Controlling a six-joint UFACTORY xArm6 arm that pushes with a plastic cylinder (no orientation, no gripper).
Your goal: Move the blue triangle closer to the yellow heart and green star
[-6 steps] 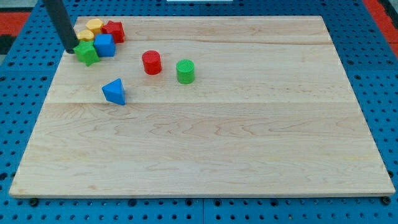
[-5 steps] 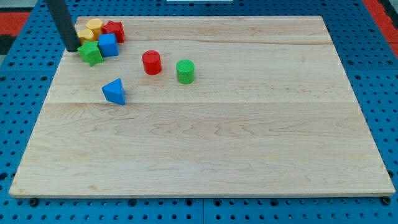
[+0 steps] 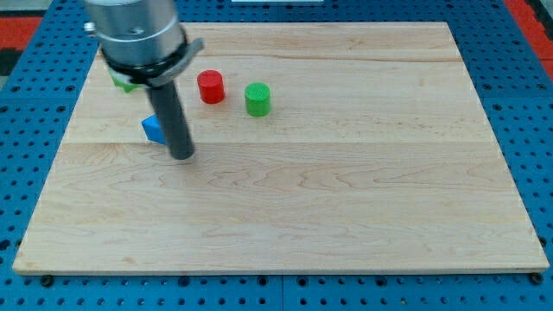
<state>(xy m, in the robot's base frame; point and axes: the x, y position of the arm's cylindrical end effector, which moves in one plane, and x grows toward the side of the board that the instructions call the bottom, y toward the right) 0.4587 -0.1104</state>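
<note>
Camera view, the only one I have, shows my tip (image 3: 182, 156) resting on the pale wooden board (image 3: 346, 199) just to the view's right and slightly below the small blue triangle block (image 3: 153, 130); the dark rod rises from it up and to the view's left, covering the right part of that triangle, so only its left part shows, and I cannot tell whether the tip is touching it; there are no fingers on this arm to open or close, only the straight rod, and it has hold of nothing; the grey cylindrical body of the arm fills the board's upper left corner, and below its left edge a sliver of a green block (image 3: 123, 84) peeks out, its shape too hidden to name; the yellow heart does not show behind the arm; toward the view's right of the rod stand a red cylinder block (image 3: 210, 87) and a green cylinder block (image 3: 257, 99), near each other but apart; the board lies on a blue perforated table (image 3: 536, 130).
</note>
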